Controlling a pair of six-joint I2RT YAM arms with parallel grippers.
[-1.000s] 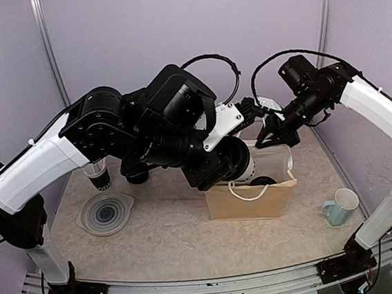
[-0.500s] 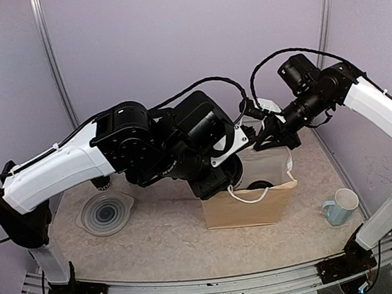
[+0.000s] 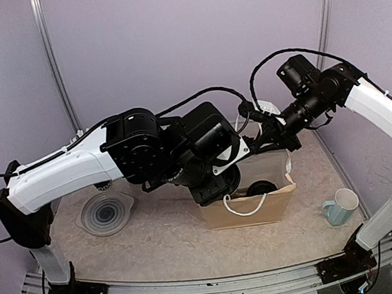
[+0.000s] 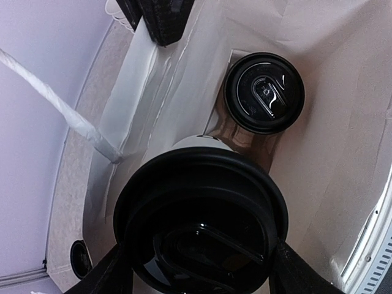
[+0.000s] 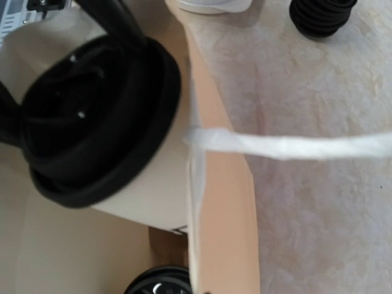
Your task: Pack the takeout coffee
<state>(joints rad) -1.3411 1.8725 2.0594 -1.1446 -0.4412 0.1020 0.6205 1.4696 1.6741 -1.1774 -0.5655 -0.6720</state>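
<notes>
Left gripper (image 4: 199, 272): jaws wide, clamped on a white paper cup with black plastic lid (image 4: 202, 220). In the last second it was lowered from above the brown paper bag (image 3: 247, 211) into its mouth, beside the second black-lidded cup (image 4: 264, 92) standing on the bag floor. Packing judged near done; release pending.
Right gripper (image 3: 273, 138): jaws closed at the bag's far rim; whether on paper or white rope handle (image 5: 294, 144), unclear.
Overhead, the left wrist hides the held cup.
</notes>
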